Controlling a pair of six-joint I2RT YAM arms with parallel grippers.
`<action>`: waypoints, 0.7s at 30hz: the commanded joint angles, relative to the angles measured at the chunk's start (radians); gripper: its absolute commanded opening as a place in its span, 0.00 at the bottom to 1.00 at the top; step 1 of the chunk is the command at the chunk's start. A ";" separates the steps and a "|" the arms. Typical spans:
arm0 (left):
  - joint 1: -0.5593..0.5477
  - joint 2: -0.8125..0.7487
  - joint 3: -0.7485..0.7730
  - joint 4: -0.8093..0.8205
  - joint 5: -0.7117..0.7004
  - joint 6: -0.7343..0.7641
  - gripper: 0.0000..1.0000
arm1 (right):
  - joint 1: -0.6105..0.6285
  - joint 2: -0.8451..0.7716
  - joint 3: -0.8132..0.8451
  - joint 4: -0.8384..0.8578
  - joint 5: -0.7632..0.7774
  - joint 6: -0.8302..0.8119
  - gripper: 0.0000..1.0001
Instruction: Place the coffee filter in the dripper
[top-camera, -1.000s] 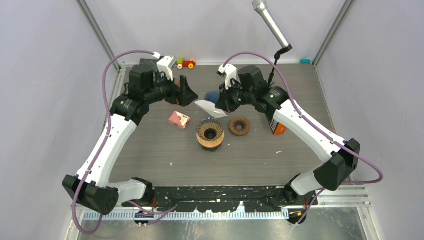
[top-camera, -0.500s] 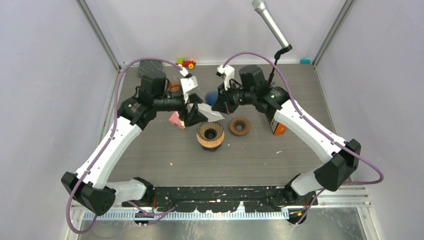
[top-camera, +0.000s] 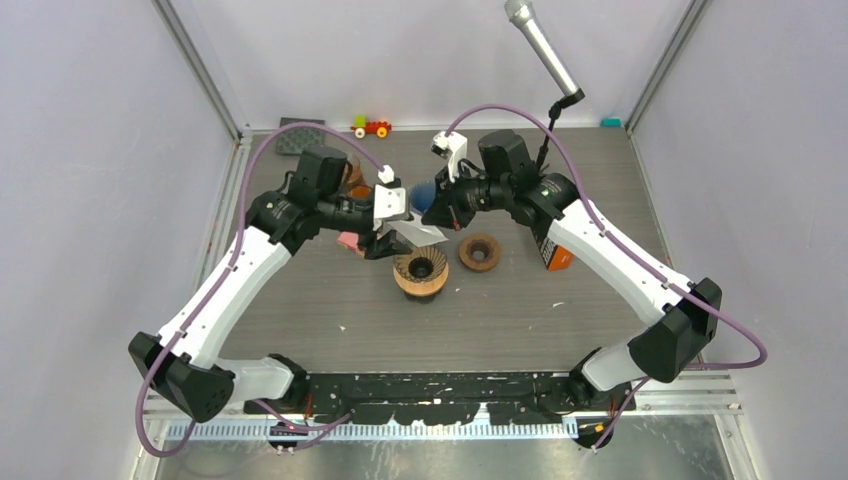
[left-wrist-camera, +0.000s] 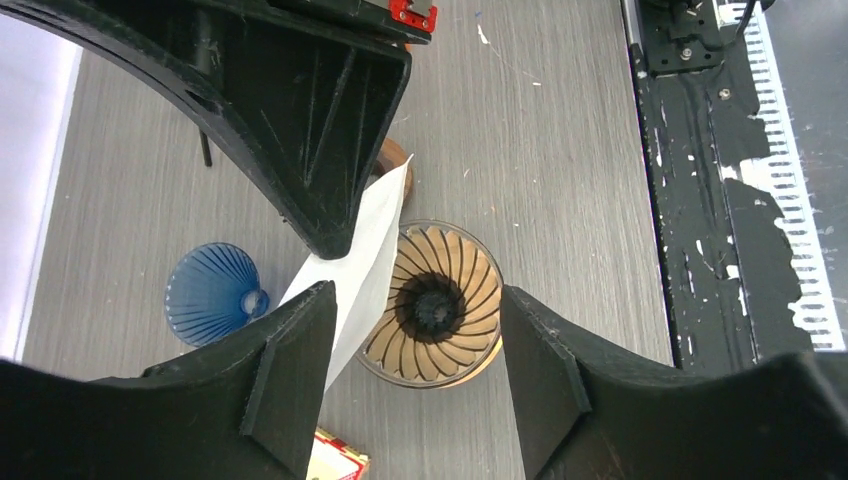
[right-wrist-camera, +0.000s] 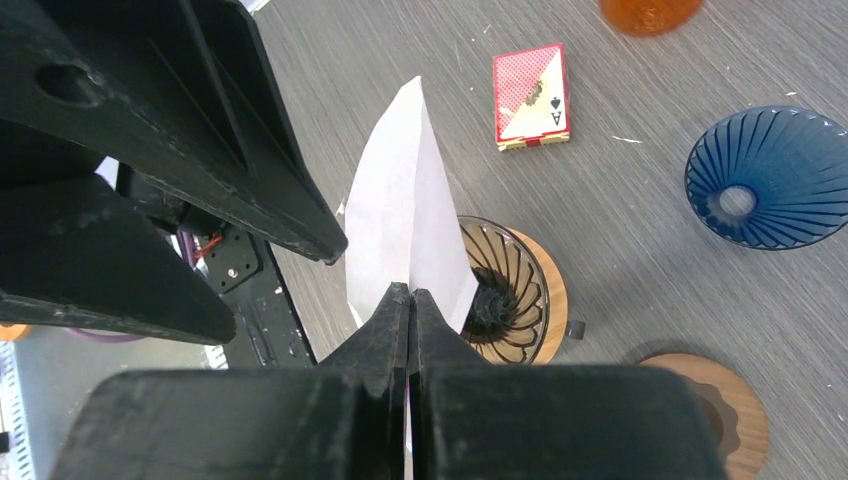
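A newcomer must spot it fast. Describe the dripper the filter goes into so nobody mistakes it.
Look at the middle of the grey table, below where the two arms meet. The dripper sits there, next to the white coffee filter pinched by the right gripper. Unlike the blue dripper behind it, it is smoky brown, ribbed and stands on a wooden base.

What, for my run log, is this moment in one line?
right tool: shut on coffee filter | left tool: open, near it | dripper: no filter yet

Robotics lab cell: white enclosure walls (top-camera: 80, 150), hanging microphone (top-camera: 540, 45), gray table (top-camera: 500, 320).
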 joint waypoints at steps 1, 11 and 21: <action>-0.005 0.021 0.042 -0.036 0.010 0.121 0.61 | 0.003 -0.032 0.002 0.029 -0.033 -0.008 0.01; -0.013 0.072 0.035 -0.047 -0.044 0.199 0.47 | 0.003 -0.039 -0.008 0.032 -0.043 -0.015 0.01; -0.042 0.066 -0.025 -0.069 -0.058 0.223 0.26 | 0.004 -0.038 -0.021 0.045 0.000 -0.018 0.01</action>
